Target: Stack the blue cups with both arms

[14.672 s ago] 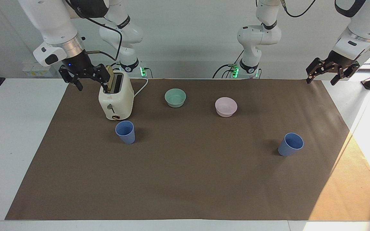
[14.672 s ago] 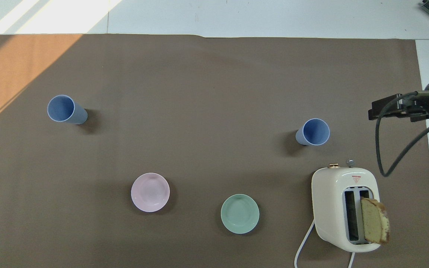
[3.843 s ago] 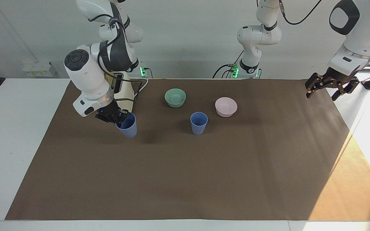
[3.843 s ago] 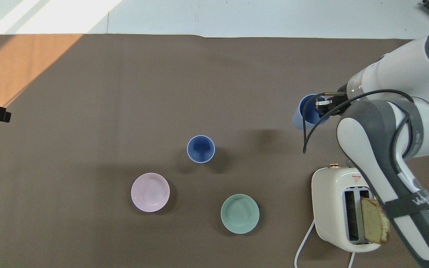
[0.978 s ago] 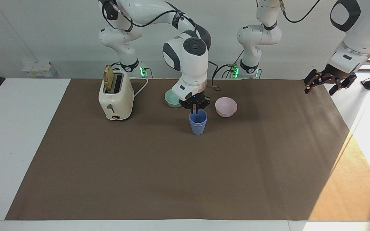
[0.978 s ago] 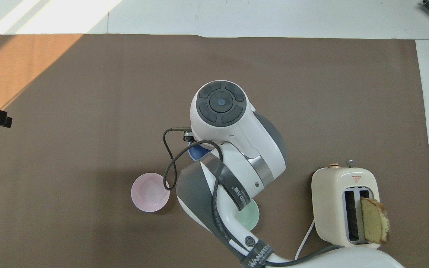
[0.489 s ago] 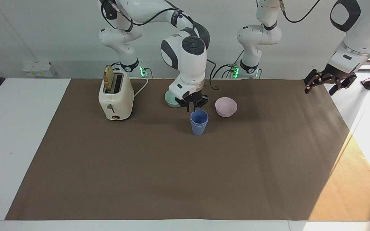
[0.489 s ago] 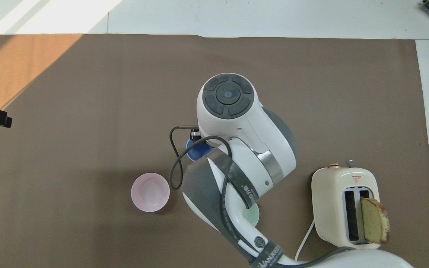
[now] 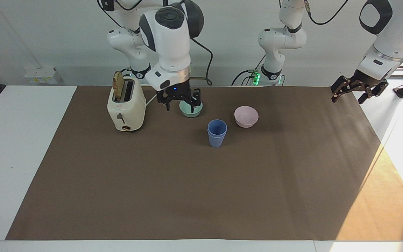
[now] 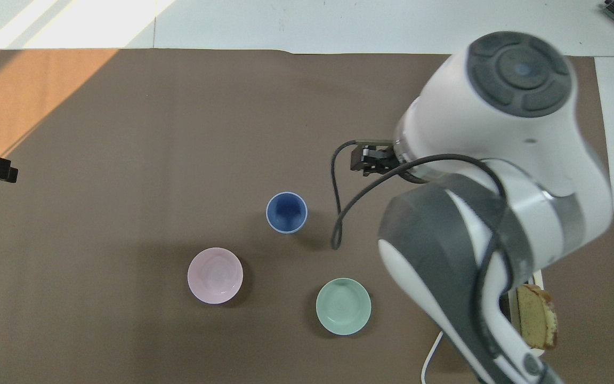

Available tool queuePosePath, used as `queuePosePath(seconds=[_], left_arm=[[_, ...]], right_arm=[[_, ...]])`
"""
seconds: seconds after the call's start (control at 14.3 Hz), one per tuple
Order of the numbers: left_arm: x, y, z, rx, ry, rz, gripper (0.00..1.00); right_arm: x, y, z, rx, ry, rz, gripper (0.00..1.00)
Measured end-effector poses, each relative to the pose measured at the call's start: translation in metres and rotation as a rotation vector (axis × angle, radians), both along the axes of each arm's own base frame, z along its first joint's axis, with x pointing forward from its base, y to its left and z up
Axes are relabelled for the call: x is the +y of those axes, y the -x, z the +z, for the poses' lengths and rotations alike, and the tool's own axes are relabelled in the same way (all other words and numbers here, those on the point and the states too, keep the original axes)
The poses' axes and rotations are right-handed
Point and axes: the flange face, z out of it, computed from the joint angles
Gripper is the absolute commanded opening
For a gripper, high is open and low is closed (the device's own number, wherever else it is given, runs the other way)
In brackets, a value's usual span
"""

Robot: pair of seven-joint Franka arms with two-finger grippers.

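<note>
The blue cups (image 9: 217,133) are a plain matte blue, one nested in the other, on a plain brown mat (image 9: 201,196). Nearer the robots than the cups sit a pale green bowl (image 9: 191,108) and a pale pink bowl (image 9: 246,116). The toaster (image 9: 126,110) beside the green bowl is cream, with a tan bread slice (image 9: 118,81). The arms are white and grey with black grippers.

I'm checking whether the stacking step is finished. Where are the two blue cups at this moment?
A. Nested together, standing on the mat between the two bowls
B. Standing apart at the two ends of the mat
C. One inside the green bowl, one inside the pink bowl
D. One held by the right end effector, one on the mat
A: the blue cups stand nested as one stack, a double rim showing, free of the open right end effector.
</note>
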Motion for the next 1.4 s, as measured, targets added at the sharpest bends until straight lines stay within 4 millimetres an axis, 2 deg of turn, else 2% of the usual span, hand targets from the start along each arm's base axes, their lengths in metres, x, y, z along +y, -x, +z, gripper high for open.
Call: queuePosePath(seconds=[0.14,0.28,0.49,0.63,0.77,0.91,1.05,1.4], left_arm=[[0.000,0.000,0.000,0.000,0.000,0.000,1.00],[0.000,0.000,0.000,0.000,0.000,0.000,1.00],[0.000,0.000,0.000,0.000,0.000,-0.001,1.00],[0.000,0.000,0.000,0.000,0.000,-0.001,1.00],[0.000,0.000,0.000,0.000,0.000,-0.001,1.00],[0.000,0.000,0.000,0.000,0.000,-0.001,1.00],[0.000,0.000,0.000,0.000,0.000,-0.001,1.00],[0.000,0.000,0.000,0.000,0.000,-0.001,1.00]], right_arm=[[-0.063,-0.007,0.022,0.012,0.009,0.084,1.00],[-0.112,-0.004,0.043,0.043,0.016,0.117,1.00],[-0.151,0.011,0.077,0.043,0.017,0.104,1.00],[-0.169,0.030,0.105,0.018,0.013,0.081,1.00],[-0.188,0.046,0.119,0.019,-0.024,0.047,1.00],[-0.210,0.050,0.117,0.026,-0.047,0.014,1.00],[-0.224,0.048,0.108,0.041,-0.053,0.008,1.00],[-0.226,0.046,0.082,0.055,-0.053,0.038,1.00]])
